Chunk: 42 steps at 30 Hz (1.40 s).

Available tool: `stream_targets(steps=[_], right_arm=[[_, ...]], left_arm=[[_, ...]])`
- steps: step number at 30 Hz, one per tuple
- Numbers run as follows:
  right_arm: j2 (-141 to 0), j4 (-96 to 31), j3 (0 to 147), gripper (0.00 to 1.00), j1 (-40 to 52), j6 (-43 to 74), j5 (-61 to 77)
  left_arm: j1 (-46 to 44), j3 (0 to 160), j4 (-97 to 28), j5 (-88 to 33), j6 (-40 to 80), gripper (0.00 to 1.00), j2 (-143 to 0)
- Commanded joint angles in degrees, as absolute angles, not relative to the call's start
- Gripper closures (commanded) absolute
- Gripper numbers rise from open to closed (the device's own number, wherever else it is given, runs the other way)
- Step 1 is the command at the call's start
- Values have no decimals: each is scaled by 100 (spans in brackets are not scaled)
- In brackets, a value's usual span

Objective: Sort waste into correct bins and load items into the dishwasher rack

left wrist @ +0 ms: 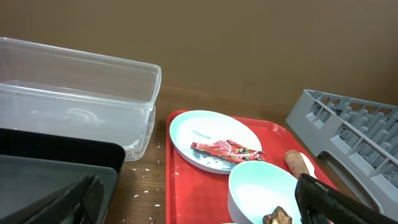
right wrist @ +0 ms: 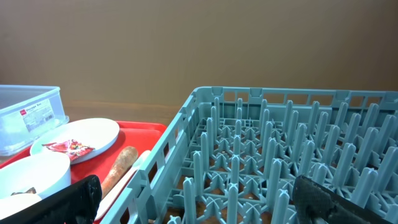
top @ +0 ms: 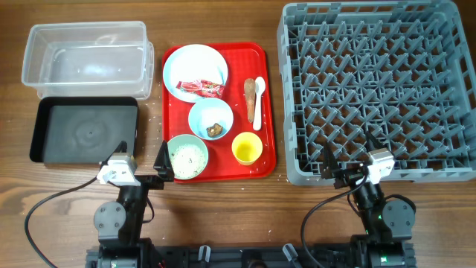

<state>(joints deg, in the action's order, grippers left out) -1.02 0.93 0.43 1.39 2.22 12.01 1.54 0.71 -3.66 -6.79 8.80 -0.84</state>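
Note:
On a red tray, a pale blue plate holds the red-and-white wrapper. One bowl holds a brown lump, another bowl holds rice grains. A yellow cup, white spoon and carrot piece lie beside them. The clear tub and black tray sit on the left, the grey rack on the right. My left gripper hangs open near the rice bowl. My right gripper hangs open over the rack's near edge.
The red tray lies between the bins and the rack. Loose grains dot the wood by the tray's left edge. In the left wrist view the wrapper and the lump lie ahead.

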Motion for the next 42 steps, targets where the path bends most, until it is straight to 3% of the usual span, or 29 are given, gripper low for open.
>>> stream_targets(steps=[1, 42], right_arm=[[-80, 119, 30, 0, 110, 152, 1302], [-80, 123, 30, 0, 110, 342, 1297]], left_arm=[[123, 32, -375, -725, 773, 0, -16], [123, 32, -375, -722, 770, 0, -32]])
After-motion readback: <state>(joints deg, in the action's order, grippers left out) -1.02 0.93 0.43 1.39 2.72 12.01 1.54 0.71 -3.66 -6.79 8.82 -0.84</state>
